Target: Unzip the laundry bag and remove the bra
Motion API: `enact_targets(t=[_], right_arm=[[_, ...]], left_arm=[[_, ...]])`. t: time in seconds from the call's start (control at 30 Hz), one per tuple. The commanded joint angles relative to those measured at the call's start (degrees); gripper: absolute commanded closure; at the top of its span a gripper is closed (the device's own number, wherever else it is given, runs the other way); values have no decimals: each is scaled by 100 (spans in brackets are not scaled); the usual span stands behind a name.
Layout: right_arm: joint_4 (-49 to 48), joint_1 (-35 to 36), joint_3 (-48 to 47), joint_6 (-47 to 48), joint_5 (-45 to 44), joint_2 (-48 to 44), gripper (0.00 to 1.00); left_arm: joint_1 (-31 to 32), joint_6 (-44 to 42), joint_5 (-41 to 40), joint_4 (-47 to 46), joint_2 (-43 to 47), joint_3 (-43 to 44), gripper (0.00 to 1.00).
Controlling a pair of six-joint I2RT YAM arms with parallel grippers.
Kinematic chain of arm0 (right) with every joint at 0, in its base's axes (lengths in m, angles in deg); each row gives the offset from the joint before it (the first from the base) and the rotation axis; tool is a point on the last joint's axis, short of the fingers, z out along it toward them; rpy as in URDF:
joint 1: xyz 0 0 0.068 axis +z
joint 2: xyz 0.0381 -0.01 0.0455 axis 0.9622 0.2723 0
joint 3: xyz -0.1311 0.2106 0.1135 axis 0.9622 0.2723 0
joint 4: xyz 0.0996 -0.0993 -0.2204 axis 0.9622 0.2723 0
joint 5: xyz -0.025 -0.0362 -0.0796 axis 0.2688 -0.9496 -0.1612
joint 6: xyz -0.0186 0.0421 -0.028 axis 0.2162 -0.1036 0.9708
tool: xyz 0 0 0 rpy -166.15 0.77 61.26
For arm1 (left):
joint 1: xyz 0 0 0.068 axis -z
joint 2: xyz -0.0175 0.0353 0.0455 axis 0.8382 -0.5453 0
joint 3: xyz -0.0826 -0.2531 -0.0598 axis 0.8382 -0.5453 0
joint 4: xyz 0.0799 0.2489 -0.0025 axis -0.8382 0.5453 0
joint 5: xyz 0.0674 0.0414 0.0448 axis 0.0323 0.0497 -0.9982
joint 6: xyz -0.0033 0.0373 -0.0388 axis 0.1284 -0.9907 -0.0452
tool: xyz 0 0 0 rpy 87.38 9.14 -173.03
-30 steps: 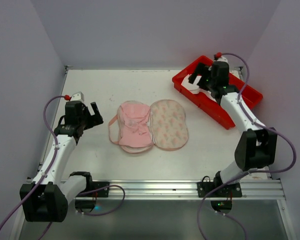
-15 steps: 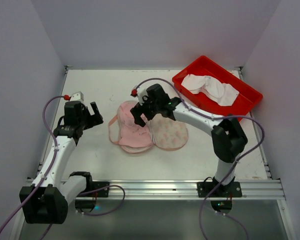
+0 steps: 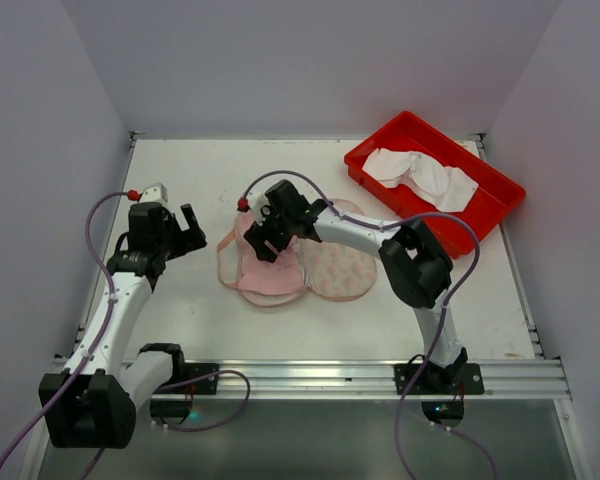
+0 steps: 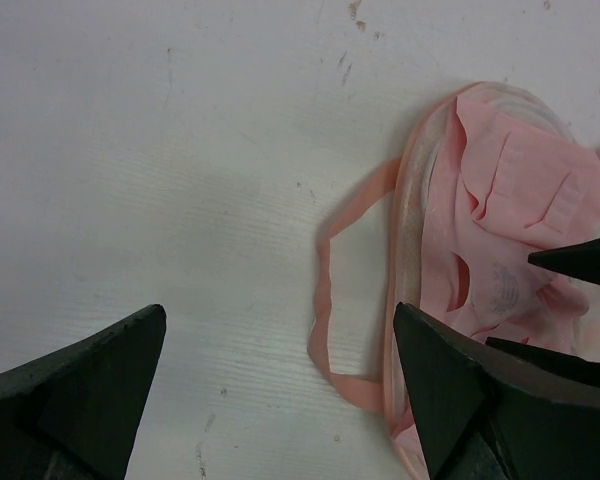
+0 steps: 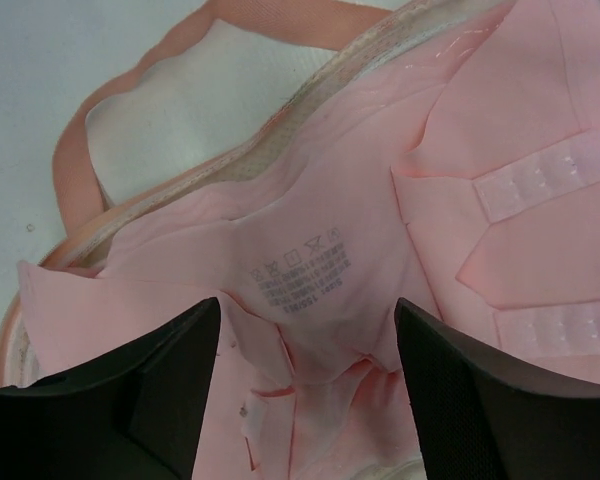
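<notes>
My right gripper (image 5: 308,335) sits low over the bra (image 5: 310,220). Its jaws stand apart astride the pink fabric beside the care label, not closed on anything. The bra lies directly beneath it, in the left half of the laundry bag (image 3: 340,262), which is unzipped and spread flat on the surface (image 3: 180,170). Further left, my left gripper (image 4: 280,320) hovers wide open and empty, with a pink strap loop (image 4: 325,300) just ahead of it. Well off to the right, a red tray (image 3: 500,200) holds white cloth (image 3: 425,178).
</notes>
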Motion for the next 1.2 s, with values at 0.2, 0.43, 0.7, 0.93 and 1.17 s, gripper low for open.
enact_targets(t=[0.2, 0.43, 0.7, 0.93, 1.17], right_arm=[[-294, 65, 232, -77, 135, 1, 67], [-338, 65, 267, -156, 144, -228, 100], [-444, 65, 601, -534, 214, -1368, 100], [-383, 57, 584, -902, 179, -2186, 100], [-321, -400, 426, -1711, -892, -3117, 100]], left_arm=[[-38, -138, 80, -220, -5, -7, 1], [-38, -138, 80, -212, 4, -16, 1], [-38, -138, 80, -220, 13, -7, 1], [-38, -138, 80, -212, 4, -7, 1], [-38, -138, 62, -203, -5, -16, 1]])
